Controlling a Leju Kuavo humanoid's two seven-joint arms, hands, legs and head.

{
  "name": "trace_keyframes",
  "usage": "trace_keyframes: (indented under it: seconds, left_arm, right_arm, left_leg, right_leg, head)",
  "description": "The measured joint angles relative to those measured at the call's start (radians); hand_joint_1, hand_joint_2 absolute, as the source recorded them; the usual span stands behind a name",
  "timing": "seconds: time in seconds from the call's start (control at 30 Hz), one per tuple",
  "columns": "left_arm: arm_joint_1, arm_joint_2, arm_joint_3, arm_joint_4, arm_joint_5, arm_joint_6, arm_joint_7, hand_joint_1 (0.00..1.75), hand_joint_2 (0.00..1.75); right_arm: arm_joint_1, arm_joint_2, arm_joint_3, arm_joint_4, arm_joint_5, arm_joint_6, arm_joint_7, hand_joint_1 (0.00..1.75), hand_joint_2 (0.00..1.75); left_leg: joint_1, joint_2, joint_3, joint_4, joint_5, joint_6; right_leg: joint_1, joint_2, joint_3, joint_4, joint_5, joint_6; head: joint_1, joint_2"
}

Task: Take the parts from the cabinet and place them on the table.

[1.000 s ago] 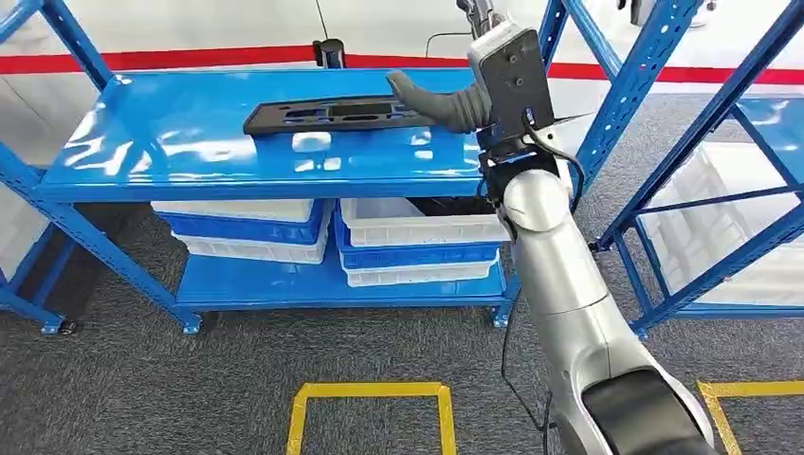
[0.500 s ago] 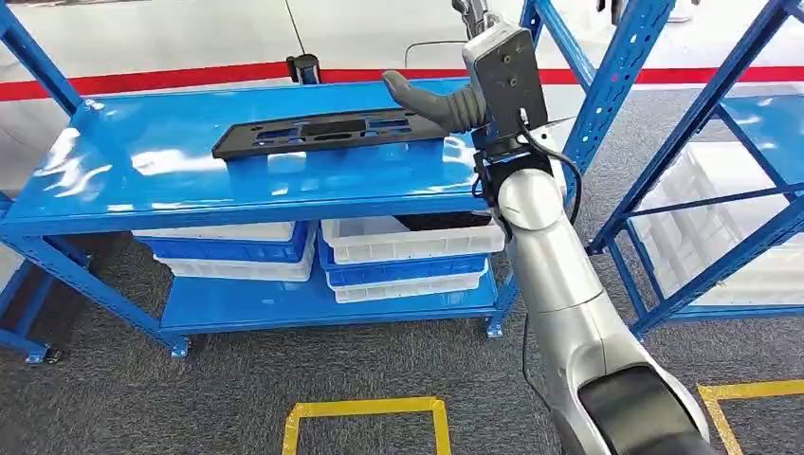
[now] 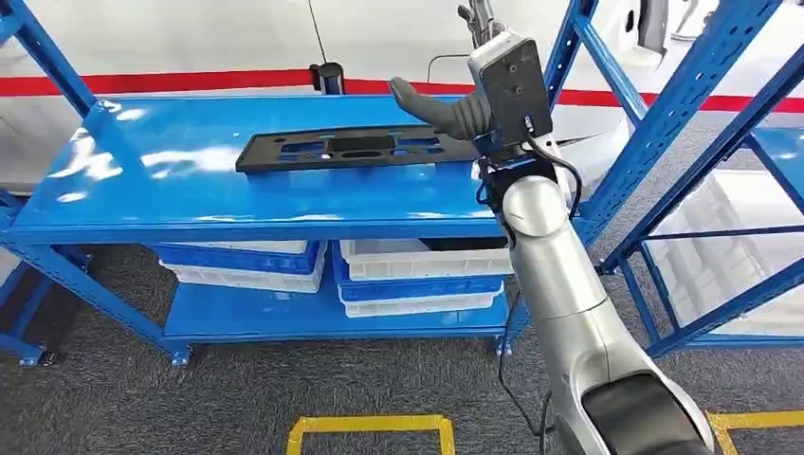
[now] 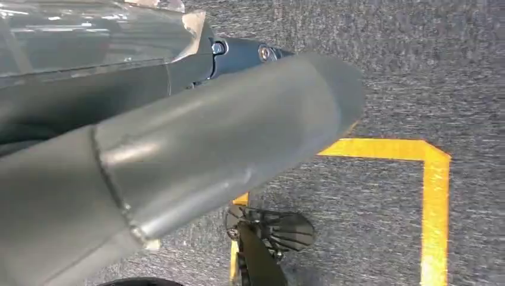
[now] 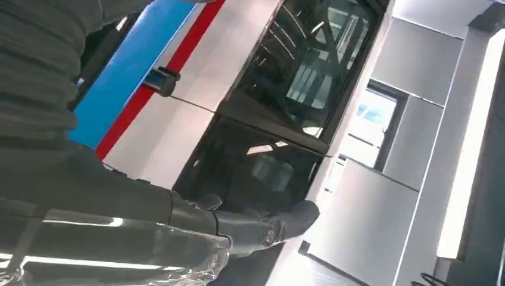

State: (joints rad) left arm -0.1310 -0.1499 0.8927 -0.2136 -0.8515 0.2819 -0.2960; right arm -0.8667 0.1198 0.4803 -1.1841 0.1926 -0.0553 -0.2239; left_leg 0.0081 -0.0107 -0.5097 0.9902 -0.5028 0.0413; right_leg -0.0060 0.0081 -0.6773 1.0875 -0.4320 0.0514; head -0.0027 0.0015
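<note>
The head view looks forward and down from high on the body onto the blue shelf (image 3: 237, 190) and grey carpet (image 3: 237, 398). The left wrist view faces that carpet from close behind its own arm. The right wrist view, turned, looks past the shelf toward a white car with dark side windows.

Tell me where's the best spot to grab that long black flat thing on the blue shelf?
Probably its right end. The black part is long, thin and flat, with cut-out holes, and that end points at the right hand, whose thumb already lies over it. A pinch across the thin edge, thumb on top, coming in from the right looks easiest. The blue shelf seems to leave little room beneath elsewhere.
</note>
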Motion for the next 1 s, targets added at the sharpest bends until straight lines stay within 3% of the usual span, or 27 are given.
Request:
trace_keyframes:
  seconds: [0.03, 0.07, 0.1, 0.13, 0.17, 0.2, 0.23, 0.27, 0.3, 0.37, 0.4, 0.43, 0.5, 0.53, 0.57, 0.6, 0.63, 0.8, 0.97, 1.0]
  left_arm:
    - [0.0, -0.002, 0.0, 0.001, 0.0, 0.0, 0.0, 0.0, 0.0]
    - [0.0, -0.002, 0.0, 0.002, 0.0, 0.0, -0.001, 0.0, 0.0]
    - [-0.003, -0.002, 0.0, 0.002, 0.0, 0.0, -0.001, 0.0, 0.0]
    - [-0.003, -0.002, 0.0, 0.002, 0.0, -0.001, -0.001, 0.0, 0.0]
    - [-0.001, -0.004, 0.0, 0.003, -0.002, -0.001, -0.002, 0.0, 0.0]
    - [-0.002, -0.004, 0.0, 0.003, -0.003, -0.002, -0.004, 0.0, 0.0]
    - [-0.002, -0.003, 0.0, 0.003, -0.008, -0.004, -0.008, 0.0, 0.0]
    - [-0.006, -0.004, 0.0, 0.003, -0.009, -0.005, -0.01, 0.0, 0.0]
    - [-0.008, -0.003, -0.001, 0.003, -0.011, -0.006, -0.011, 0.0, 0.0]
    - [-0.006, -0.003, -0.001, 0.003, -0.018, -0.006, -0.013, 0.0, 0.0]
    - [-0.006, -0.003, -0.001, 0.003, -0.019, -0.005, -0.014, 0.0, 0.0]
    - [-0.006, -0.002, -0.001, 0.003, -0.021, -0.003, -0.014, 0.0, 0.0]
    - [-0.006, 0.0, -0.002, 0.003, -0.024, 0.0, -0.016, 0.0, 0.0]
    - [-0.005, 0.0, -0.002, 0.003, -0.026, 0.0, -0.016, 0.0, 0.0]
    - [-0.005, -0.003, -0.002, 0.007, -0.028, -0.001, -0.016, 0.0, 0.0]
    - [-0.008, 0.0, -0.003, 0.006, -0.03, 0.001, -0.017, 0.0, 0.0]
    - [-0.008, 0.0, -0.003, 0.006, -0.031, 0.002, -0.013, 0.0, 0.0]
    - [-0.007, -0.002, -0.005, 0.006, -0.04, 0.015, 0.01, 0.0, 0.0]
    - [-0.007, -0.003, -0.005, 0.006, -0.04, 0.016, 0.02, 0.0, 0.0]
    - [-0.007, -0.003, -0.006, 0.006, -0.04, 0.016, 0.02, 0.0, 0.0]
  right_arm:
    - [0.0, 0.0, 0.0, 0.0, 0.0, 0.0, 0.0, 0.0, 1.75]
    - [0.001, -0.003, 0.0, 0.001, 0.0, 0.0, 0.0, 0.0, 1.75]
    - [0.0, -0.001, 0.001, 0.0, 0.0, 0.0, 0.001, 0.0, 1.75]
    - [0.002, -0.001, 0.0, 0.0, 0.001, 0.0, 0.002, 0.0, 1.75]
    - [0.001, -0.001, 0.0, -0.001, 0.001, -0.002, 0.002, 0.0, 1.75]
    - [0.001, 0.002, 0.0, -0.002, 0.001, -0.002, 0.002, 0.0, 1.75]
    - [0.001, 0.002, 0.0, -0.005, 0.005, -0.003, 0.002, 0.0, 1.75]
    - [-0.002, 0.003, 0.0, -0.006, 0.007, -0.006, 0.002, 0.0, 1.75]
    - [-0.001, 0.004, 0.0, -0.006, 0.007, -0.007, 0.002, 0.0, 1.75]
    - [0.008, 0.003, 0.0, -0.006, 0.009, -0.008, 0.003, 0.0, 1.75]
    - [0.013, 0.003, 0.0, -0.006, 0.012, -0.009, 0.003, 0.0, 1.75]
    - [0.015, 0.003, 0.0, -0.006, 0.015, -0.009, 0.005, 0.0, 1.75]
    - [0.015, 0.004, 0.0, -0.006, 0.019, -0.009, 0.009, 0.0, 1.75]
    - [0.017, 0.004, 0.0, -0.006, 0.019, -0.009, 0.009, 0.0, 1.75]
    - [0.015, 0.004, 0.0, -0.005, 0.02, -0.009, 0.01, 0.0, 1.75]
    - [0.013, 0.005, 0.0, -0.007, 0.02, -0.008, 0.01, 0.0, 1.75]
    - [0.015, 0.005, 0.0, -0.008, 0.021, -0.007, 0.013, 0.0, 1.75]
    - [0.018, 0.005, 0.0, -0.008, 0.024, 0.0, 0.012, 0.0, 1.75]
    - [0.018, 0.006, 0.0, -0.009, 0.024, 0.001, 0.012, 0.0, 1.75]
    - [0.018, 0.006, 0.0, -0.009, 0.025, 0.001, 0.012, 0.0, 1.75]
  left_leg:
    - [0.001, 0.0, 0.004, -0.003, -0.011, -0.003]
    - [0.0, -0.001, 0.02, -0.003, -0.019, -0.011]
    - [0.001, 0.0, 0.019, -0.009, -0.025, -0.02]
    - [0.002, 0.002, 0.036, -0.015, -0.02, -0.025]
    - [-0.002, 0.002, 0.04, -0.009, -0.013, -0.031]
    - [-0.002, 0.004, 0.048, -0.002, -0.019, -0.036]
    - [0.001, 0.006, 0.037, 0.025, -0.028, -0.038]
    - [0.006, 0.006, 0.011, 0.078, -0.042, -0.041]
    - [0.009, 0.006, -0.031, 0.14, -0.064, -0.05]
    - [0.013, 0.006, -0.121, 0.25, -0.116, -0.064]
    - [0.017, 0.007, -0.15, 0.259, -0.113, -0.067]
    - [0.022, 0.008, -0.157, 0.226, -0.079, -0.071]
    - [0.029, 0.01, -0.115, 0.059, 0.056, -0.077]
    - [0.03, 0.013, -0.095, 0.009, 0.093, -0.079]
    - [0.021, 0.013, -0.11, 0.023, 0.083, -0.077]
    - [0.014, 0.012, -0.093, 0.002, 0.081, -0.06]
    - [0.013, 0.011, -0.096, -0.001, 0.087, -0.053]
    - [0.002, 0.0, -0.097, 0.0, 0.087, -0.051]
    - [0.002, -0.004, -0.097, -0.001, 0.079, -0.042]
    - [0.002, -0.004, -0.097, -0.001, 0.078, -0.041]
  right_leg:
    - [0.003, -0.006, 0.027, -0.091, 0.055, -0.002]
    - [0.011, -0.01, 0.02, -0.088, 0.02, -0.025]
    - [0.016, -0.009, 0.037, -0.089, 0.008, -0.039]
    - [0.02, -0.008, 0.047, -0.102, 0.017, -0.047]
    - [0.014, -0.007, 0.051, -0.111, 0.027, -0.058]
    - [-0.002, -0.003, 0.077, -0.114, 0.026, -0.063]
    - [-0.002, -0.004, 0.093, -0.116, 0.018, -0.073]
    - [-0.002, -0.004, 0.103, -0.116, 0.009, -0.087]
    - [-0.001, -0.004, 0.11, -0.116, 0.002, -0.089]
    - [-0.001, -0.003, 0.127, -0.116, -0.017, -0.086]
    - [-0.001, 0.0, 0.137, -0.114, -0.028, -0.083]
    - [-0.004, 0.002, 0.149, -0.112, -0.039, -0.079]
    - [-0.009, 0.004, 0.181, -0.11, -0.065, -0.068]
    - [-0.01, 0.002, 0.183, -0.112, -0.075, -0.059]
    - [-0.007, 0.004, 0.201, -0.119, -0.074, -0.053]
    - [-0.006, 0.005, 0.191, -0.117, -0.073, -0.047]
    - [-0.003, 0.004, 0.189, -0.123, -0.075, -0.044]
    - [0.001, 0.002, 0.194, -0.123, -0.079, -0.04]
    - [0.0, 0.0, 0.202, -0.137, -0.081, -0.04]
    - [0.0, 0.0, 0.204, -0.141, -0.084, -0.036]
  head:
    - [0.001, 0.0]
    - [-0.006, 0.0]
    - [0.001, 0.0]
    - [0.005, 0.0]
    - [0.004, 0.0]
    - [0.001, 0.0]
    - [0.003, 0.0]
    - [-0.007, 0.0]
    - [-0.005, 0.0]
    - [-0.006, 0.0]
    - [-0.006, 0.0]
    - [-0.006, 0.0]
    - [-0.006, 0.0]
    - [-0.005, 0.0]
    - [-0.007, 0.0]
    - [-0.012, 0.0]
    - [-0.006, 0.0]
    - [-0.003, 0.0]
    - [-0.003, 0.0]
    - [-0.003, 0.0]
